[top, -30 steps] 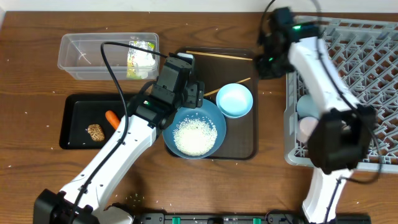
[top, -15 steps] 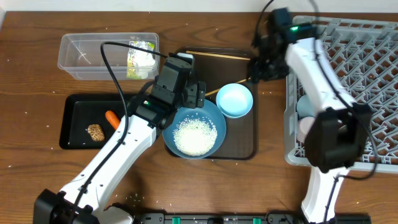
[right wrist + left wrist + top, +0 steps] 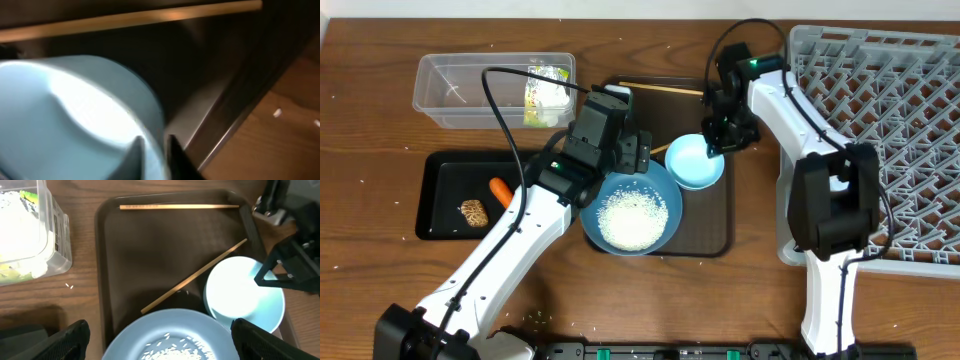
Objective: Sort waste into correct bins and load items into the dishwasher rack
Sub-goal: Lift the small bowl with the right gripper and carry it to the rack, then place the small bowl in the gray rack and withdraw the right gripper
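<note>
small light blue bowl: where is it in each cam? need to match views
Overhead: small light blue bowl at centre, on the brown tray's right side.
Left wrist: bowl lower right, on the tray.
Right wrist: bowl fills the left, blurred.
Shared landmark: the brown tray, under the bowl in all three.
</note>
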Robot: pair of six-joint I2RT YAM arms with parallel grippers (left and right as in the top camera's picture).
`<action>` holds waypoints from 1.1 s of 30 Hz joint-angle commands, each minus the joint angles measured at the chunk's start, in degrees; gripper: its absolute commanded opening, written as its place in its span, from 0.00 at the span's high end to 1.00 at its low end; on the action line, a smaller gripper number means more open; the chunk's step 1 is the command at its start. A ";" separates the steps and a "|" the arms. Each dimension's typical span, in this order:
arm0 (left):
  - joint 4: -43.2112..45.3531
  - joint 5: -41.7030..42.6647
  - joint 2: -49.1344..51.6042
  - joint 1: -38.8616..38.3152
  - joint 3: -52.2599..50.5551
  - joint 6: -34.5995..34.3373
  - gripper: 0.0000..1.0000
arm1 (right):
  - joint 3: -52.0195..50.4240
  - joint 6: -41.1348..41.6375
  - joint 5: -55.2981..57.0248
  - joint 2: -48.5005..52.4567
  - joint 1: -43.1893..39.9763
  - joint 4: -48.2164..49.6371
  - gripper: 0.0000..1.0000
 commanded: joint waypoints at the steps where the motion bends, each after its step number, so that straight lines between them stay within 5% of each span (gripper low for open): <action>1: -0.13 -0.50 0.11 0.33 0.52 0.15 0.09 | -0.11 1.31 -0.90 2.69 0.48 0.09 0.99; 10: -0.13 -0.50 0.11 0.33 0.52 0.15 0.09 | 0.24 2.51 -0.87 0.68 -0.61 0.94 0.99; 19: -0.13 -0.48 0.11 0.31 0.52 0.13 0.09 | 2.29 3.69 3.17 -11.50 -5.79 1.66 0.99; 33: -0.13 -0.48 0.17 0.31 0.52 0.13 0.09 | 2.16 16.55 52.06 -19.87 -19.63 5.90 0.99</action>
